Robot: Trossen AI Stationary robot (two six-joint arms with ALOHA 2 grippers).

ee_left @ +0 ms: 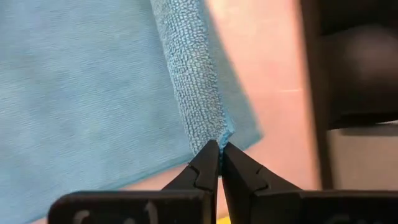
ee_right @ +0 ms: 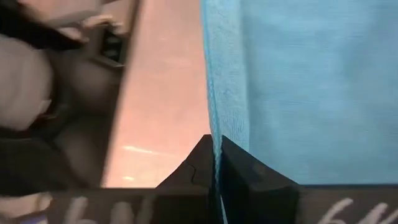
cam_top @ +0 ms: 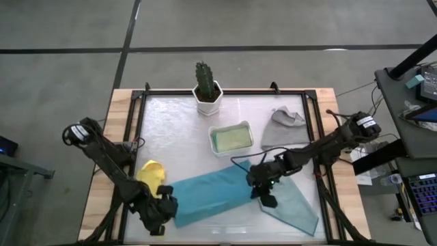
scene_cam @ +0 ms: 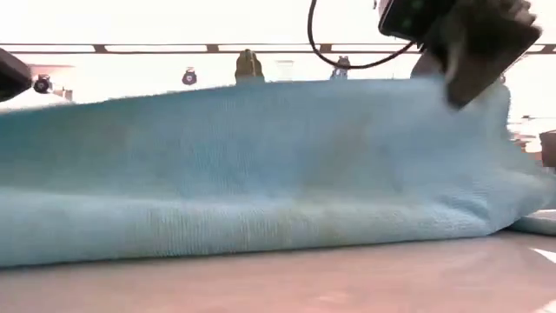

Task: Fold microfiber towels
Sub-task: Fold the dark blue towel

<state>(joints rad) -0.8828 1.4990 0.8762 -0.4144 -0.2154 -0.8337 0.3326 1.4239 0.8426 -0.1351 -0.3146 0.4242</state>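
My left gripper [ee_left: 219,149] and right gripper [ee_right: 216,144] each pinch an end of the blue towel [cam_top: 205,193], stretched over the table's [cam_top: 171,130] front. Either thin corner could slip free, spoiling the fold.

tray [cam_top: 231,127] mid-table, potted cactus [cam_top: 206,87] behind, towel [cam_top: 205,193] in front

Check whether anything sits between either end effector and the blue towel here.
Nothing visible does. The left end effector is shut on one corner of the blue towel, and the right end effector is shut on its opposite edge. The yellow towel lies beside the left arm, off to the side.
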